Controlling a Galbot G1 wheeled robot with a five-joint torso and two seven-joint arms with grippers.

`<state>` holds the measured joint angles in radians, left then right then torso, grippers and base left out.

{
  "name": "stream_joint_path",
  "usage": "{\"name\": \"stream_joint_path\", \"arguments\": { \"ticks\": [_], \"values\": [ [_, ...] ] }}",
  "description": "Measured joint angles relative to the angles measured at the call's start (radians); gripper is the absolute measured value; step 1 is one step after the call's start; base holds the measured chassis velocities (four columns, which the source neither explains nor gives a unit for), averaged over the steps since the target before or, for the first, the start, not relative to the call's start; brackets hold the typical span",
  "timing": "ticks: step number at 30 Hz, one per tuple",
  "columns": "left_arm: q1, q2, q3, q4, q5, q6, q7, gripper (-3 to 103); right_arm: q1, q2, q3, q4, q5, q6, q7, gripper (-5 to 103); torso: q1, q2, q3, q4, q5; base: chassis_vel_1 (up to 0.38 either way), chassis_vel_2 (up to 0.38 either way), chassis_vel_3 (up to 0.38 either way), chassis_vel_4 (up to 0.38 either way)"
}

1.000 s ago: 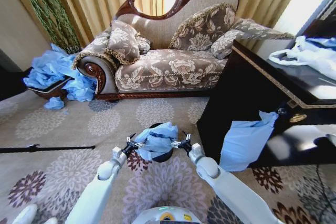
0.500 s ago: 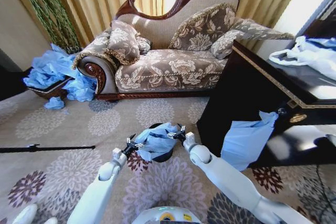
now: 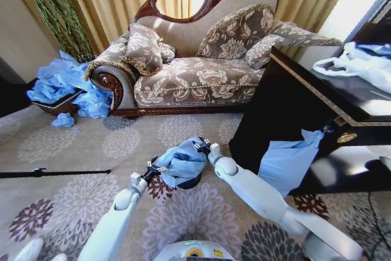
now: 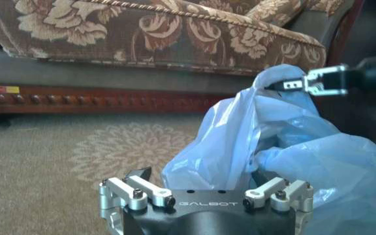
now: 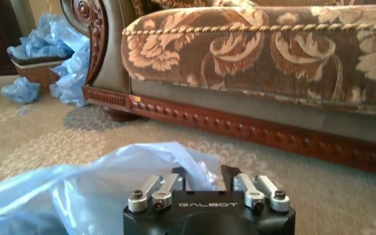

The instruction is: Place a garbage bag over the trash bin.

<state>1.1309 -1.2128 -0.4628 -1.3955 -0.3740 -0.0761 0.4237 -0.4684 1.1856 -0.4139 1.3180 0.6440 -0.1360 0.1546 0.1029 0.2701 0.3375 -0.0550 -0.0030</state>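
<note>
We see both grippers, left (image 3: 154, 170) and right (image 3: 199, 147), at the thin, wrinkly light-blue plastic garbage bag (image 3: 181, 162). It drapes over the small smooth black round trash bin (image 3: 190, 183).

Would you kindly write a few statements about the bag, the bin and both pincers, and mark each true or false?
1. Both pincers hold the garbage bag. False: the left pincer is open and the right pincer is closing on an edge.
2. The bag lies flat on the carpet. False: it is held up over the trash bin.
3. The right pincer is farther toward the sofa than the left one. True.
4. The trash bin stands on the sofa. False: it stands on the carpet.
</note>
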Motion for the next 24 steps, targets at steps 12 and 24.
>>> {"name": "stream_joint_path", "arguments": {
  "ticks": [12, 24],
  "values": [
    [0.003, 0.035, -0.012, -0.092, -0.087, 0.048, 0.001, 100, 0.081, 0.043, -0.044, -0.024, 0.096, -0.051, 0.031, 1, 0.000, 0.000, 0.000, 0.0002, 0.0001, 0.000, 0.000, 0.000, 0.000],
    [-0.050, 0.034, 0.007, -0.055, -0.134, 0.076, -0.016, 100, 0.117, 0.100, -0.040, -0.106, 0.131, -0.062, 0.027, 0, 0.000, 0.000, 0.000, 0.0001, 0.0001, 0.000, 0.000, 0.000, 0.000]
  ]
}}
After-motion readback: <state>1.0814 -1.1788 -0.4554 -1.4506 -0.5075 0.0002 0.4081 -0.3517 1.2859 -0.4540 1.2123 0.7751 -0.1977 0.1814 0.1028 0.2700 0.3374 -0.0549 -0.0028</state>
